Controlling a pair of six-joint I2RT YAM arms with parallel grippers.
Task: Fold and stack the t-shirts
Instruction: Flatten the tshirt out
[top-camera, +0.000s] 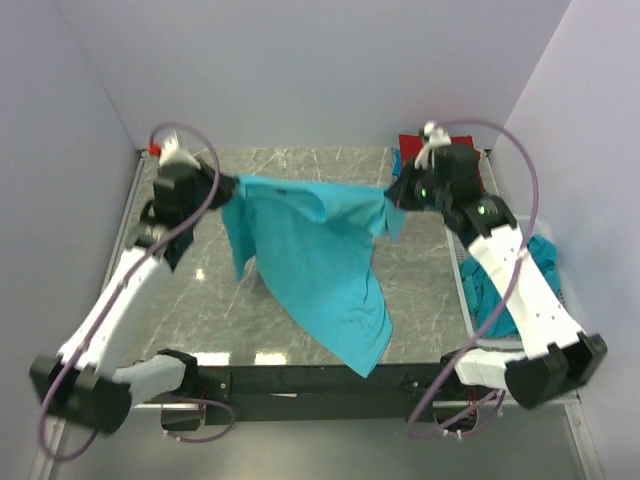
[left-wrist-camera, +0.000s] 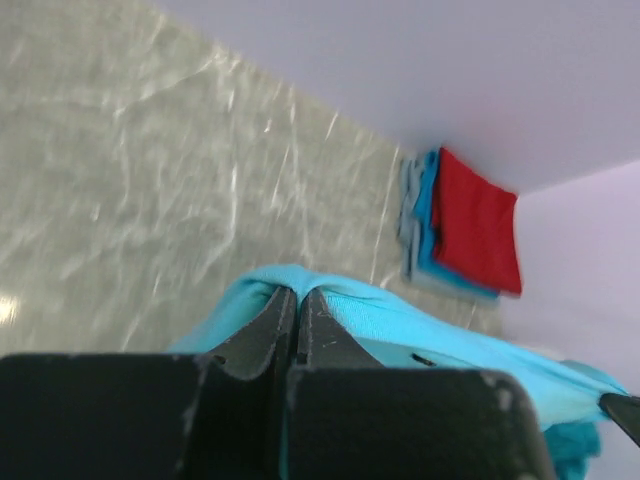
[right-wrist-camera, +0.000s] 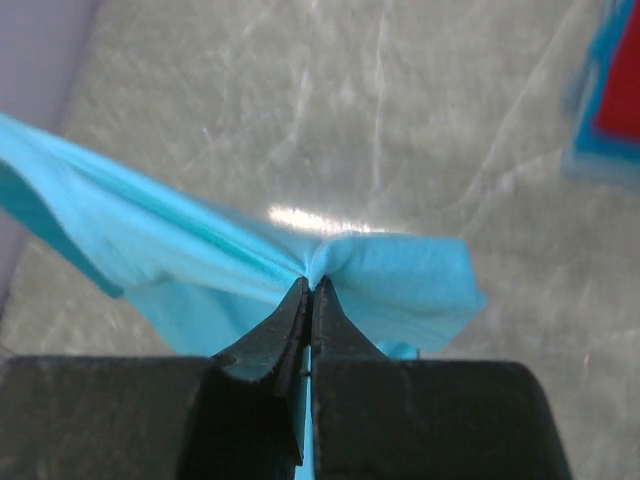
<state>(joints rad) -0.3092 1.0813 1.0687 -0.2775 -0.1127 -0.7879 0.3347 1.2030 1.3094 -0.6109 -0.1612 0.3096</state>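
A turquoise t-shirt hangs stretched in the air between my two grippers, its lower end drooping toward the table's near edge. My left gripper is shut on its left top corner, and the cloth wraps my fingertips in the left wrist view. My right gripper is shut on its right top corner, seen pinched in the right wrist view. A folded stack with a red shirt on top lies at the back right and also shows in the left wrist view.
A white lattice basket at the right edge holds more turquoise shirts, partly hidden by my right arm. The grey marble table is closed in by pale walls at the back and sides.
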